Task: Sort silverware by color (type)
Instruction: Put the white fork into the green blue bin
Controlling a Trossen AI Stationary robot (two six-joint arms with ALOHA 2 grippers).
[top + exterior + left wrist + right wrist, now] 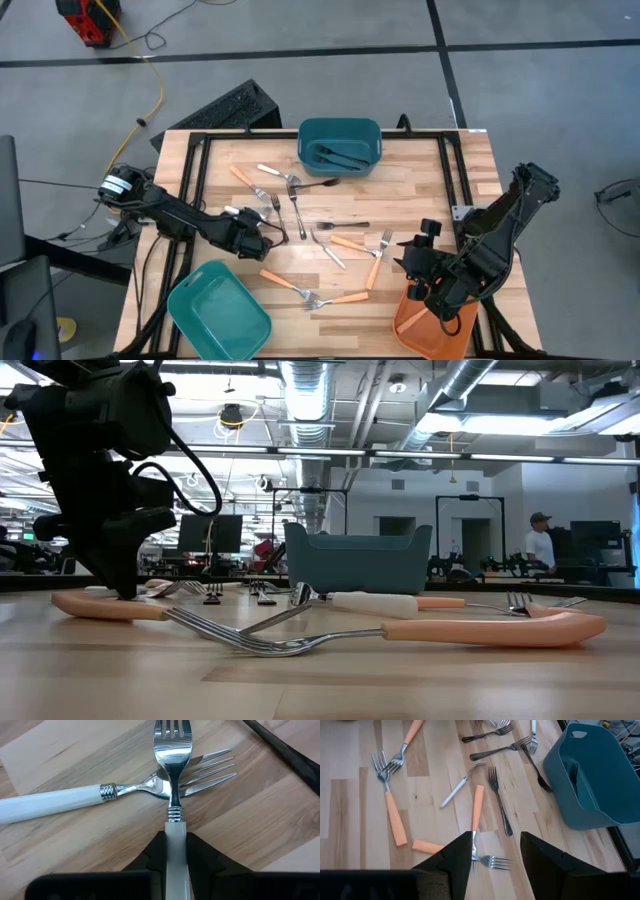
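Note:
My left gripper (pixel 175 862) (pixel 264 237) is down at the table left of centre, shut on a white-handled fork (pixel 172 780). That fork's silver head (pixel 171 740) lies crossed over the neck of a second white-handled fork (pixel 60 800). My right gripper (pixel 495 855) (pixel 425 268) hangs open and empty above the near right, over the orange bin (pixel 425 330). Orange-handled forks (pixel 350 243) (pixel 285 280), dark forks (pixel 345 225) and white-handled ones (pixel 272 170) lie scattered flat on the wooden table (pixel 430 190). My left gripper pinches the white handle (pixel 175 837) between its two fingers, just behind the ribbed silver collar. The fingers (pixel 202 857) slant steeply down and run along the handle. The fork points away from the gripper, its neck resting over the other fork's neck.
A teal bin (pixel 372 140) at the far middle holds dark forks. A lighter teal bin (pixel 240 325) sits at the near left corner. A dark fork handle (pixel 290 755) lies close beside the held fork. A person stands far off in the room (pixel 541 545).

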